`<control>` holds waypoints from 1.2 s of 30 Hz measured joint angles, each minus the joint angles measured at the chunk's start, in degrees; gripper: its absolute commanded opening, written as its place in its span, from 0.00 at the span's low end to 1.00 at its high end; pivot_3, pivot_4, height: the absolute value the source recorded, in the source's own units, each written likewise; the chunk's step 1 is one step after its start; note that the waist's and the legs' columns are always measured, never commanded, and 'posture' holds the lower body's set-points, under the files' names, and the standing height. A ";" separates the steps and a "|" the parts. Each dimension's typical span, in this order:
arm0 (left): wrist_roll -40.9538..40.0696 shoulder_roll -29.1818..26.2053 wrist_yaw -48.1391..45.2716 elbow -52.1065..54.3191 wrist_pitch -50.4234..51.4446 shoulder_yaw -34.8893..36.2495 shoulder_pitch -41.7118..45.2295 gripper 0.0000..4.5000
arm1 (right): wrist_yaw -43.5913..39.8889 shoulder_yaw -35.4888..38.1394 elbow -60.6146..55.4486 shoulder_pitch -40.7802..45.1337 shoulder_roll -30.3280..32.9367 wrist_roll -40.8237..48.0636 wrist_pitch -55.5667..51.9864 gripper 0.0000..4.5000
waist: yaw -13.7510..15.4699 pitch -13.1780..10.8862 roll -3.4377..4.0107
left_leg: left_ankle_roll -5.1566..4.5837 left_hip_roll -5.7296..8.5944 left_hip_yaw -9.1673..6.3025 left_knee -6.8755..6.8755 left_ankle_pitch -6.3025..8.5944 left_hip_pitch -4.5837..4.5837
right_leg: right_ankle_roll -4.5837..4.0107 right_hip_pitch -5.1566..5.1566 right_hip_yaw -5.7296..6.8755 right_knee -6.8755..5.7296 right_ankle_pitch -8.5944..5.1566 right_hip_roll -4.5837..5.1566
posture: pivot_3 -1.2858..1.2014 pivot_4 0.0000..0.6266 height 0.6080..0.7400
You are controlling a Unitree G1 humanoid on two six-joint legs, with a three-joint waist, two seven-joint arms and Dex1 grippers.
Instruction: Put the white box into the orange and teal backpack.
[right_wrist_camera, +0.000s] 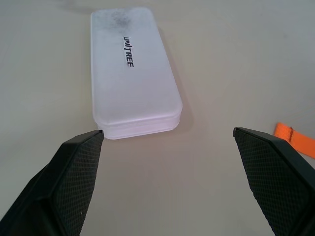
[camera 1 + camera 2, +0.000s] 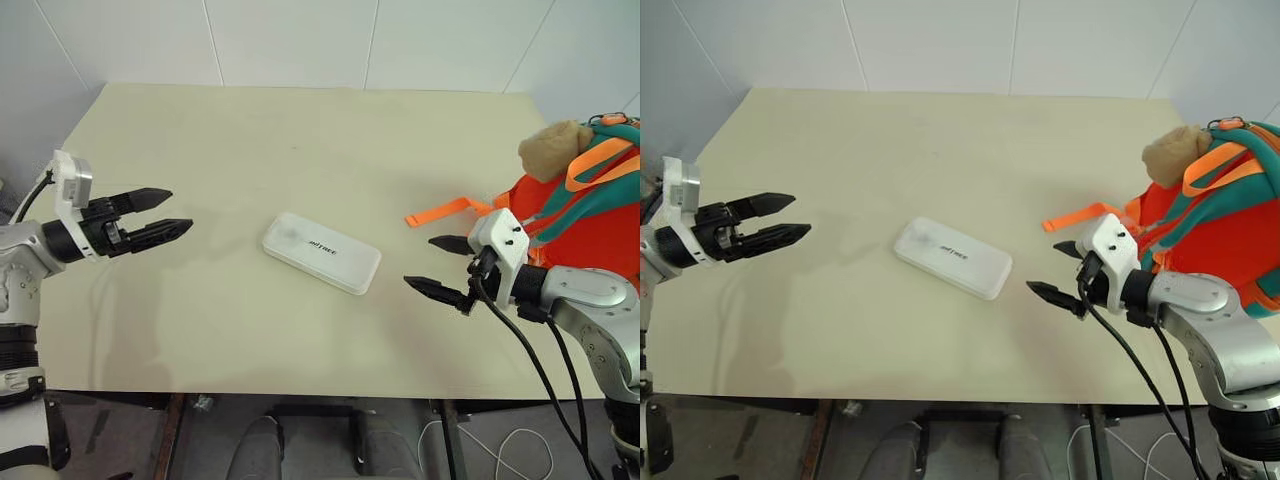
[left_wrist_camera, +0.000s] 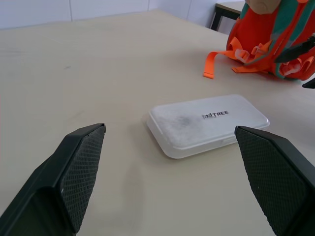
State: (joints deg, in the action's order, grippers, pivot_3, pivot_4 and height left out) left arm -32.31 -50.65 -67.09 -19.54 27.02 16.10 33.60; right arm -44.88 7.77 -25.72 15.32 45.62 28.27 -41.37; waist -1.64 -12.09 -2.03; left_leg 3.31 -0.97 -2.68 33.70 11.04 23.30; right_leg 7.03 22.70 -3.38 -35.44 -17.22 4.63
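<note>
The white box (image 2: 321,252) lies flat on the table's middle, its dark lettering facing up; it also appears as the white box (image 3: 206,124) and the white box (image 1: 132,73) in the wrist views. The orange and teal backpack (image 2: 590,215) stands at the table's right edge, a tan plush toy (image 2: 553,148) on top and an orange strap (image 2: 445,211) trailing toward the box. My left gripper (image 2: 165,215) hovers open left of the box, pointing at it. My right gripper (image 2: 438,265) hovers open just right of the box, in front of the backpack. Nothing sits between either pair of fingers.
The cream table (image 2: 250,140) stretches back to a white tiled wall. Its front edge runs well nearer to me than both grippers. Black cables (image 2: 530,370) hang from my right wrist over that edge. In the left wrist view a dark table leg (image 3: 219,14) stands behind the backpack.
</note>
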 measured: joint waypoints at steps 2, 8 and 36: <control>0.15 0.17 -0.10 -0.64 -0.09 -0.60 0.26 1.00 | 0.29 0.00 -0.02 -0.01 0.00 0.03 -0.05 0.99 | -0.16 0.00 0.00 | 0.00 0.00 0.02 0.00 0.00 -0.01 | 0.00 0.00 -0.02 -0.01 0.00 0.00 | 0.52 0.24 1.00; 0.78 0.20 -0.08 -1.60 -0.51 -0.84 0.33 1.00 | 1.20 0.01 -0.19 0.17 -0.01 0.08 -0.02 0.99 | 0.06 0.00 0.00 | -0.01 -0.01 0.01 0.02 0.02 0.01 | 0.03 0.01 -0.01 -0.02 0.01 -0.01 | 0.52 0.24 1.00; 13.45 13.19 3.73 -27.72 -9.33 -10.46 16.16 0.01 | 9.64 -14.64 9.17 3.19 -7.67 -18.07 6.06 0.00 | 0.16 0.00 -0.02 | -0.03 0.03 0.00 0.20 0.04 0.07 | 0.56 0.01 0.00 -0.10 0.30 -0.06 | 0.52 0.24 1.00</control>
State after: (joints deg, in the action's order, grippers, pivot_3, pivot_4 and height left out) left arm -18.85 -37.46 -63.35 -47.26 17.69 5.63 49.76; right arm -35.24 -6.87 -16.55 18.50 37.95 10.20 -35.31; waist -1.48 -12.09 -2.05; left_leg 3.28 -0.94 -2.68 33.91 11.08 23.37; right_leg 7.59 22.71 -3.38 -35.55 -16.92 4.57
